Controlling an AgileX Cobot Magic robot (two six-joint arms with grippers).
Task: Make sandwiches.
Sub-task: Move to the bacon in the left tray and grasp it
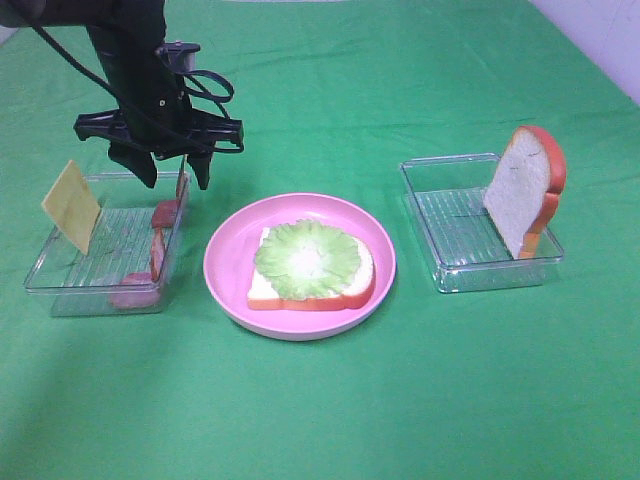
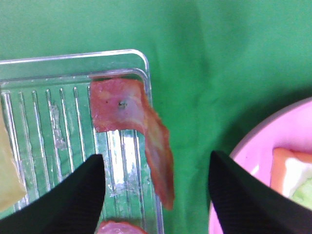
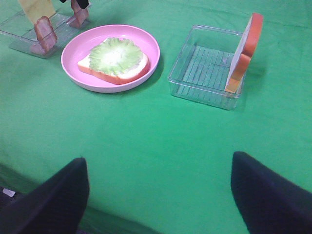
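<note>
- Exterior high view: the left gripper hangs over the right wall of the left tray in the upper left of the frame, its jaws apart. The tray holds the bacon strips and, leaning at its left end, the cheese square. In the centre, the pink plate carries a bread slice lying flat with the lettuce leaf on top. The second bread slice stands on edge in the right tray.
- Left wrist view: the jaws straddle one bacon strip without touching it. Its broad end lies on the tray floor and its narrow end drapes over the tray rim, so the long axis runs along that wall, between the fingers rather than across them.
- Likely trouble: one finger is over the tray and the other over the green cloth outside it. Closing here could pinch the wall along with the strip and drag or lift the tray. The draped end could also slide free.
- Right wrist view: the right gripper is spread wide over bare cloth, empty and well apart from the plate and both trays.
</note>
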